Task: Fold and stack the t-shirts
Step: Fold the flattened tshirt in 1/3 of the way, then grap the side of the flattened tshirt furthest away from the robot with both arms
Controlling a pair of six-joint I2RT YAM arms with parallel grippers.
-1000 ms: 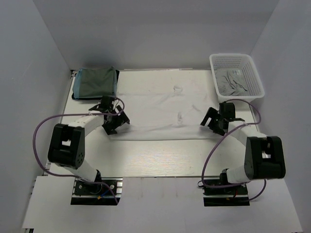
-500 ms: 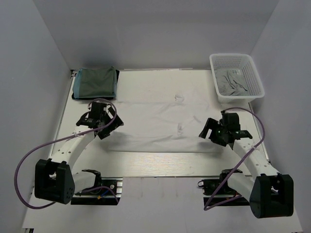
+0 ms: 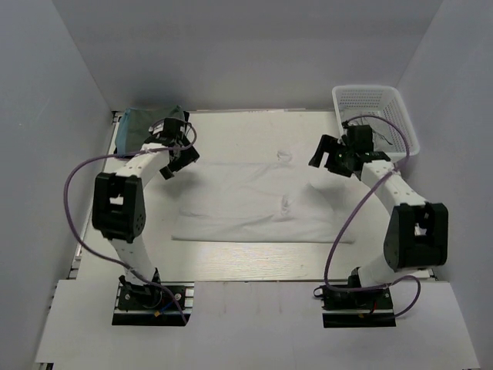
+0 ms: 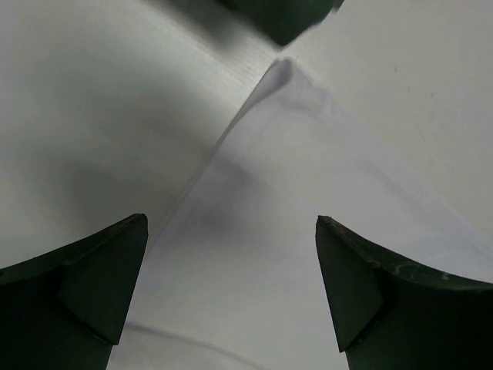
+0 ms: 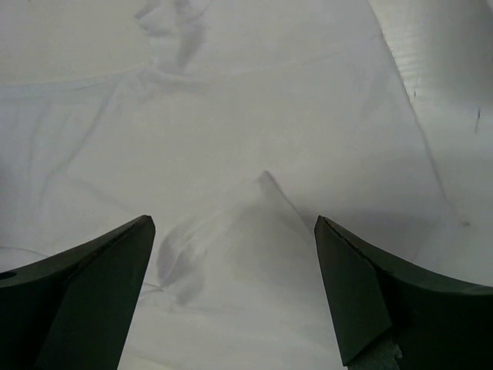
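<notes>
The white t-shirt (image 3: 254, 196) lies spread flat across the middle of the worktop (image 3: 254, 260), its collar (image 3: 283, 153) toward the right side. No print or label on it can be read; the faint marks near the far edge and at mid-cloth look like creases only. The teal-green t-shirt (image 3: 139, 127) sits folded in the far left corner, just beyond the white one's far left corner. A white lattice basket (image 3: 370, 89) stands in the far right corner, and the right arm hides most of what it holds.

The left gripper (image 3: 179, 163) hovers over the white shirt's far left corner with its jaws spread wide and nothing between them. The right gripper (image 3: 326, 160) is above the far right corner, just beside the basket, also wide open and empty.

The overhead view shows the whole layout but little of the cloth's fine detail. The left wrist view shows the white t-shirt (image 4: 308, 193) tapering to a point between the fingers of the left gripper (image 4: 231, 222), with the dark edge of the teal-green t-shirt (image 4: 281, 15) just past it and bare worktop (image 4: 77, 116) alongside. The right wrist view shows a small raised peak of cloth on the white t-shirt (image 5: 231, 116) ahead of the right gripper (image 5: 233, 222), and bunched cloth at the sleeve's base farther off.
</notes>
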